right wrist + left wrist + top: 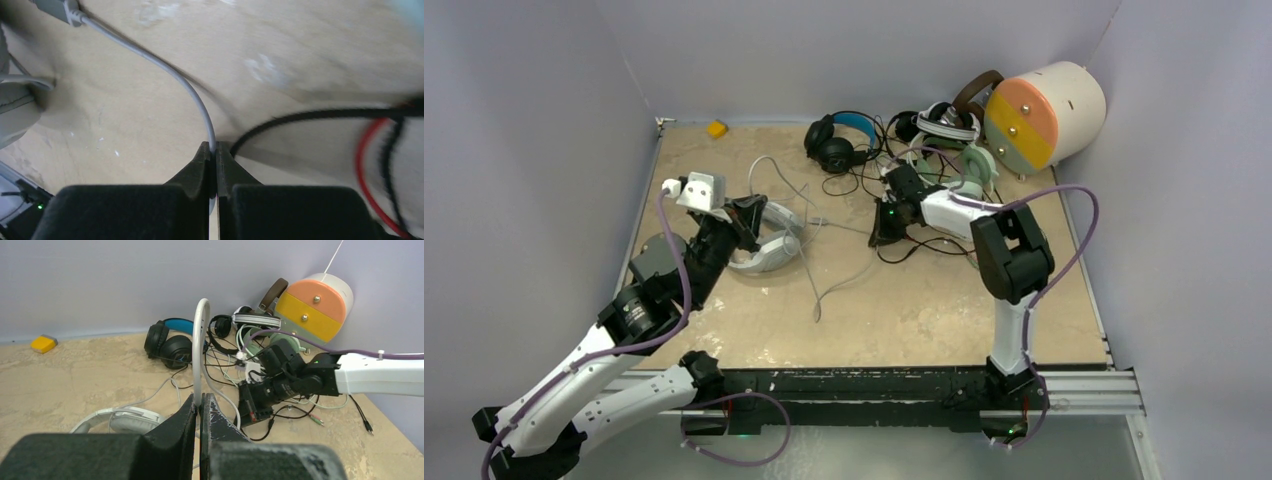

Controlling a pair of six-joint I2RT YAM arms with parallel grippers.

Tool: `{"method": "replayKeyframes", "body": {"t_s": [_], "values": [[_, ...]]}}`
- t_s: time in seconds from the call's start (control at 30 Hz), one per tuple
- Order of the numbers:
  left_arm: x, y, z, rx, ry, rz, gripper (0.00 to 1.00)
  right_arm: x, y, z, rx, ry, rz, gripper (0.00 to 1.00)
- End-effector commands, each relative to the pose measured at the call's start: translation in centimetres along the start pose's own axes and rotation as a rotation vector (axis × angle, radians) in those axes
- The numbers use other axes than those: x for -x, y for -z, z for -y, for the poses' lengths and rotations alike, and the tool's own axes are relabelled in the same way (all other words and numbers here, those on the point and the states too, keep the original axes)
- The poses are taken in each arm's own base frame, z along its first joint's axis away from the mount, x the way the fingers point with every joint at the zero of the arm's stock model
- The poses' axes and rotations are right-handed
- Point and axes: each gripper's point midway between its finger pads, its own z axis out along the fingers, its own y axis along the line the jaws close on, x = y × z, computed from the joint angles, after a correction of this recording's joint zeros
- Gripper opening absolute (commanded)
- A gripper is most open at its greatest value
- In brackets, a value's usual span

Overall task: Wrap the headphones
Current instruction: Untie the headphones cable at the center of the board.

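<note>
The white-grey headphones [769, 248] lie left of the table's middle. My left gripper [746, 214] is shut on their pale cable, which arches upright above the jaws [202, 399]; an ear cup [132, 420] rests lower left. Their thin pale cable [824, 290] trails over the table. My right gripper [886, 232] is shut on this pale cable [165, 70], pinched at the fingertips [215, 147]. Behind are the black headphones with the blue headband [836, 140], a black-and-white pair [944, 122], a mint-green pair [969, 165] and a brown pair [972, 92].
A big cream cylinder [1044, 115] with an orange, yellow and green face lies at the back right. A small yellow block [716, 128] sits at the back left. Tangled black cables [924, 250] lie beside the right gripper; a black cable [310, 117] and a red one [362, 165] show close by. Walls enclose the table.
</note>
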Motion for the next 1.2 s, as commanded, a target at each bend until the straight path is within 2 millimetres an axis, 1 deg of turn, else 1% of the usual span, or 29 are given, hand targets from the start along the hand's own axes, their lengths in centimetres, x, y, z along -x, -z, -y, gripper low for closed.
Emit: {"method": "replayKeyframes", "body": {"t_s": [0.0, 0.03, 0.1, 0.17, 0.2, 0.23, 0.3, 0.33, 0.4, 0.47, 0.6, 0.7, 0.77, 0.83, 0.93, 0.97, 1.03, 1.07, 1.1, 1.13, 1.17], "values": [[-0.2, -0.4, 0.4, -0.014, -0.003, 0.0, 0.0, -2.2, 1.7, 9.4, -0.191, -0.204, -0.027, 0.0], [-0.6, -0.6, 0.6, -0.02, -0.002, -0.011, 0.0, -2.1, 2.4, 10.7, -0.17, -0.253, -0.01, 0.0], [-1.4, -1.0, 1.0, -0.034, 0.008, -0.028, 0.0, -2.0, 4.3, 13.8, -0.192, -0.346, 0.037, 0.0], [-2.3, -1.4, 1.8, -0.063, 0.03, -0.049, 0.0, -1.9, 6.6, 17.1, -0.262, -0.453, 0.107, 0.0], [-2.9, -1.7, 2.4, -0.084, 0.046, -0.061, 0.0, -1.8, 8.2, 18.5, -0.304, -0.522, 0.17, 0.0], [-3.5, -1.9, 3.1, -0.109, 0.067, -0.078, 0.0, -1.7, 9.2, 19.2, -0.327, -0.553, 0.215, 0.0], [-5.1, -2.4, 4.9, -0.184, 0.105, -0.126, 0.0, -1.0, 10.8, 19.4, -0.343, -0.558, 0.293, 0.0], [-6.0, -2.6, 5.6, -0.212, 0.12, -0.152, 0.0, -0.6, 11.4, 19.2, -0.338, -0.547, 0.319, 0.0], [-7.7, -2.9, 6.6, -0.245, 0.142, -0.201, 0.0, 0.9, 12.5, 18.8, -0.328, -0.484, 0.375, 0.0], [-9.4, -3.4, 6.9, -0.245, 0.144, -0.251, 0.0, 1.7, 13.1, 17.3, -0.27, -0.434, 0.382, 0.0], [-11.3, -3.9, 7.2, -0.246, 0.149, -0.298, 0.0, 3.0, 14.3, 13.1, -0.184, -0.274, 0.394, 0.0], [-13.0, -4.0, 7.6, -0.265, 0.149, -0.335, 0.0, 3.6, 15.7, 8.7, -0.103, -0.114, 0.417, 0.0], [-14.3, -4.0, 7.9, -0.284, 0.146, -0.364, 0.0, 3.4, 16.4, 5.6, -0.028, -0.016, 0.417, 0.0], [-16.0, -4.0, 7.8, -0.28, 0.139, -0.403, 0.0, 2.7, 16.7, 2.8, 0.053, 0.063, 0.398, 0.0], [-18.3, -4.1, 7.3, -0.248, 0.131, -0.454, 0.01, 1.6, 17.2, 1.0, 0.105, 0.111, 0.381, 0.0], [-19.0, -4.0, 7.2, -0.25, 0.125, -0.471, 0.03, 1.3, 17.1, 1.0, 0.102, 0.114, 0.374, 0.0], [-20.4, -3.9, 7.2, -0.246, 0.113, -0.512, 0.11, 0.8, 17.1, 1.5, 0.074, 0.103, 0.37, 0.0], [-21.1, -3.8, 7.0, -0.236, 0.104, -0.54, 0.21, 0.6, 17.0, 2.0, 0.05, 0.095, 0.367, 0.0], [-21.8, -3.7, 6.6, -0.214, 0.099, -0.569, 0.36, 0.6, 17.0, 2.5, 0.022, 0.089, 0.37, 0.0], [-22.1, -3.7, 6.3, -0.184, 0.102, -0.599, 0.51, 0.5, 17.1, 3.1, -0.007, 0.082, 0.369, 0.02], [-22.5, -3.5, 6.0, -0.152, 0.094, -0.64, 0.59, 0.5, 17.1, 3.6, -0.038, 0.073, 0.368, 0.11]]}}
